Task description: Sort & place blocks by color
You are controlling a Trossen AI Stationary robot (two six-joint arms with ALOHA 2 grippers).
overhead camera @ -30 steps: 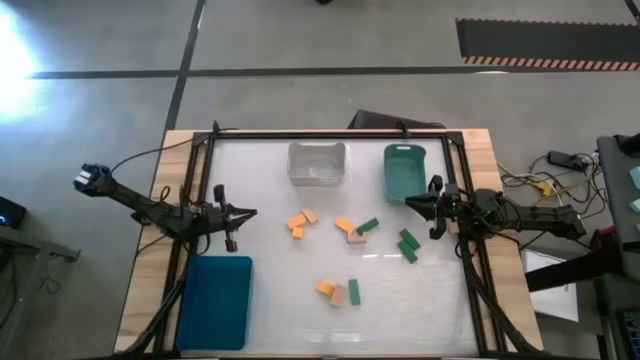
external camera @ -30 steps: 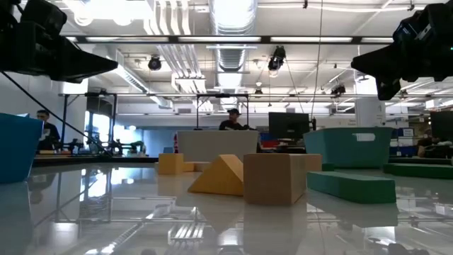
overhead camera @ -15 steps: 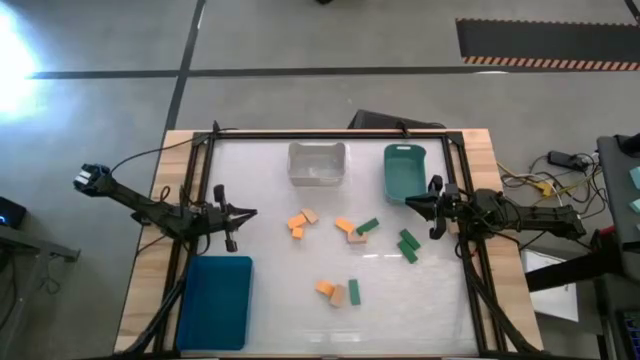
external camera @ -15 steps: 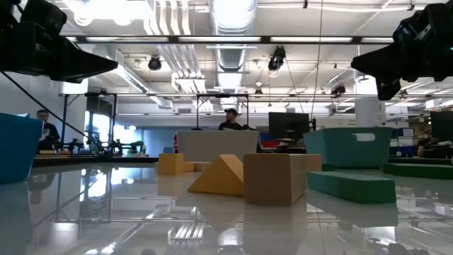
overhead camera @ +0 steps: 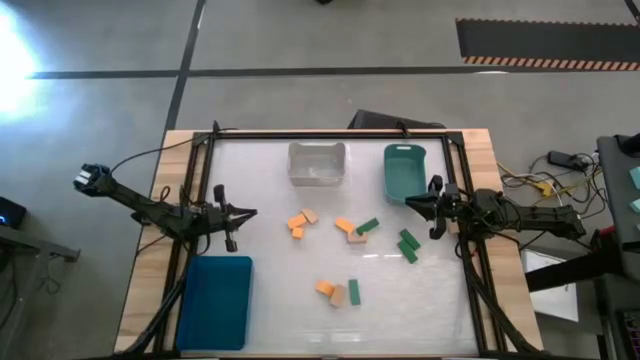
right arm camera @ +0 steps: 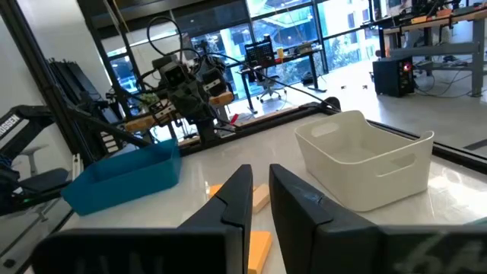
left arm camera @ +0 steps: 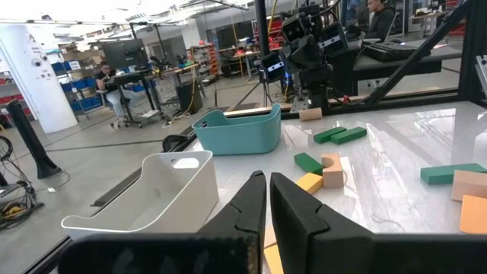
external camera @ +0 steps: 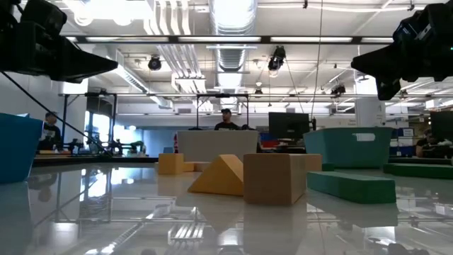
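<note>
The blocks lie in loose groups on the white table top: orange and tan ones (overhead camera: 299,222) left of centre, an orange, tan and green group (overhead camera: 355,230) at centre, two green bars (overhead camera: 408,245) to the right, and an orange, tan and green group (overhead camera: 339,292) nearer the front. Each rests flat on the table. My left gripper (overhead camera: 250,213) hovers at the table's left side, pointing level toward the centre, shut and empty. My right gripper (overhead camera: 408,201) hovers at the right side by the green bin, pointing level toward the centre, shut, with only a thin slit between its fingers (right arm camera: 260,171).
An off-white bin (overhead camera: 317,163) and a green bin (overhead camera: 404,172) stand at the far edge, and a blue bin (overhead camera: 215,302) stands at the near left corner. A black frame (overhead camera: 330,132) runs around the table. People sit at desks far behind the table in the room.
</note>
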